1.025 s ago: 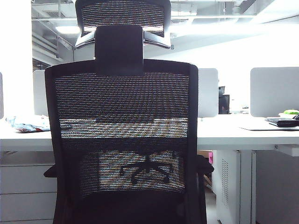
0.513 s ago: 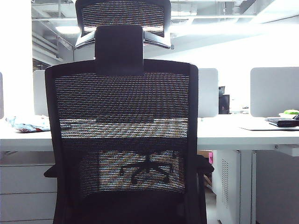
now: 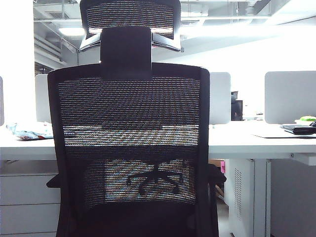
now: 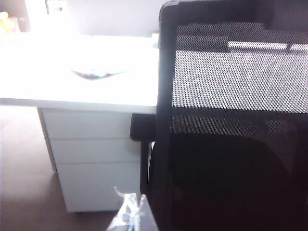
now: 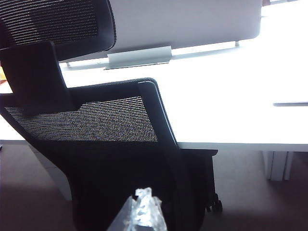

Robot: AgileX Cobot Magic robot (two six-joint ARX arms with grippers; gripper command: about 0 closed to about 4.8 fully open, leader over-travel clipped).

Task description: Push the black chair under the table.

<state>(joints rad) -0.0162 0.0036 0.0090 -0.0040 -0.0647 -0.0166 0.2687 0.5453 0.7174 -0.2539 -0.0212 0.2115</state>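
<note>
The black chair (image 3: 128, 123) fills the middle of the exterior view with its mesh back toward the camera and its headrest (image 3: 129, 17) on top. Behind it runs the white table (image 3: 247, 140), and the chair's armrest (image 4: 140, 129) reaches just under the tabletop edge. Neither gripper shows in the exterior view. My left gripper (image 4: 132, 214) is shut, its pale tips close beside the side frame of the chair back (image 4: 231, 144). My right gripper (image 5: 143, 207) is also shut, in front of the dark lower part of the chair back (image 5: 96, 144). Contact with the chair cannot be told.
A white drawer cabinet (image 3: 24, 197) stands under the table at the left and a white panel unit (image 3: 242, 192) at the right. Grey-white divider screens (image 3: 289, 96) stand behind. A crumpled bag (image 3: 29, 131) and a black item (image 3: 298, 129) lie on the tabletop.
</note>
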